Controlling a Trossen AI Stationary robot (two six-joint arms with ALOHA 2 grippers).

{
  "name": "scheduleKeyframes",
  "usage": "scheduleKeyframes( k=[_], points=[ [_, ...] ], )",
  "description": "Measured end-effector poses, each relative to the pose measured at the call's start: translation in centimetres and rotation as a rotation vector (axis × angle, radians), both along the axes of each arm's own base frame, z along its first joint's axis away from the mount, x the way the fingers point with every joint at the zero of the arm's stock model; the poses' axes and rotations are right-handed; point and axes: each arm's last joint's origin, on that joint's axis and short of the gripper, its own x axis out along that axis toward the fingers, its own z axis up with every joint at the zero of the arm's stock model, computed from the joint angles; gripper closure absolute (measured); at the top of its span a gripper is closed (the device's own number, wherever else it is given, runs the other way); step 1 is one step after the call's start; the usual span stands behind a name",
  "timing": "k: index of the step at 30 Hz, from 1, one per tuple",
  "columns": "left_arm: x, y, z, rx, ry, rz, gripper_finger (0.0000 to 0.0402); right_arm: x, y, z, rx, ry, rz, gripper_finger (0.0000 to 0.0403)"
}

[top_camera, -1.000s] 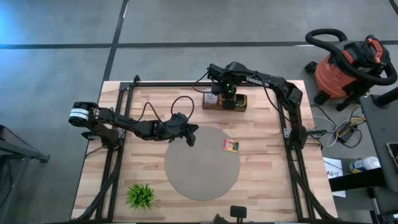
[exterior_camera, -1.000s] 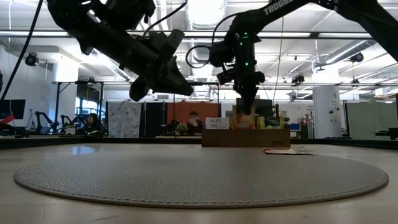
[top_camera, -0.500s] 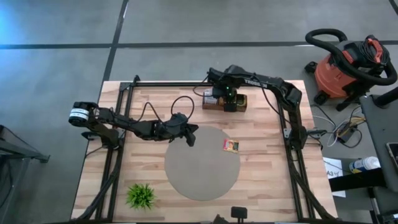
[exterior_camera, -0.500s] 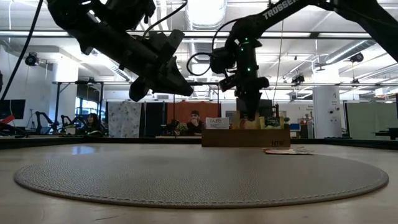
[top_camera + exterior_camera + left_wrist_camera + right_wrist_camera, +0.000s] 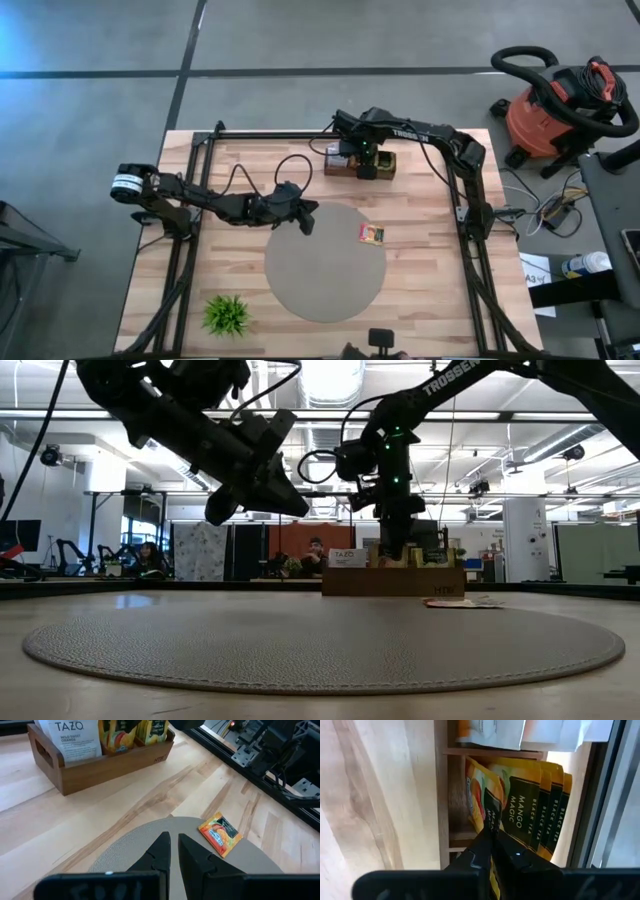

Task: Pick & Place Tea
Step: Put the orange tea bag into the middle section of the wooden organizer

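over the far edge: right claw pinched on a sachet in the tea box

at the far middle of the table, the wooden box (image 5: pixel 360 165) stands with upright tea sachets (image 5: pixel 532 802) filed in its compartments, yellow ones marked mango magic and white ones beside them. the right gripper (image 5: pixel 490 837) reaches down into the box, its fingers closed on the top edge of the front yellow sachet (image 5: pixel 481 802), which still sits inside its compartment with the others. in the low view that gripper (image 5: pixel 392 545) hangs just above the box rim.

one loose orange sachet (image 5: pixel 371 234) lies flat mostly on the round grey mat (image 5: pixel 325 262), by its right edge and nearer than the box. the left wrist view shows it (image 5: pixel 220 833) touching or overlapping the mat's rim.

the left gripper (image 5: pixel 304 219) hovers over the far left edge of the mat, fingers nearly together and holding nothing. a small green plant (image 5: pixel 227 314) stands at the near left corner of the table (image 5: pixel 420 290).
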Motion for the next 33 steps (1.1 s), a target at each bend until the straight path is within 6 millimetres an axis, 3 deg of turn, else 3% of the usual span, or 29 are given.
scheduleKeyframes(
  k=[7,12,22,29,33],
  points=[
    [0.0,0.0,0.0,-0.001,0.002,0.0,0.0371,-0.1,0.1,0.2,-0.003,-0.006,-0.023,0.0348],
    [0.0,0.0,0.0,-0.001,0.002,0.001,0.0371,-0.2,0.2,1.8,-0.018,-0.033,-0.025,0.0328],
    [0.0,0.0,0.0,-0.001,0.002,0.001,0.0371,-1.0,0.6,7.1,-0.113,-0.155,-0.056,0.0309],
    [0.0,0.0,0.0,-0.002,0.001,-0.003,0.0371,-3.1,1.9,11.1,-0.184,-0.243,-0.152,0.0305],
    [-0.2,-0.1,0.5,-0.015,-0.016,-0.04,0.0371,-4.7,3.5,12.8,-0.119,-0.257,-0.269,0.031]
  ],
)
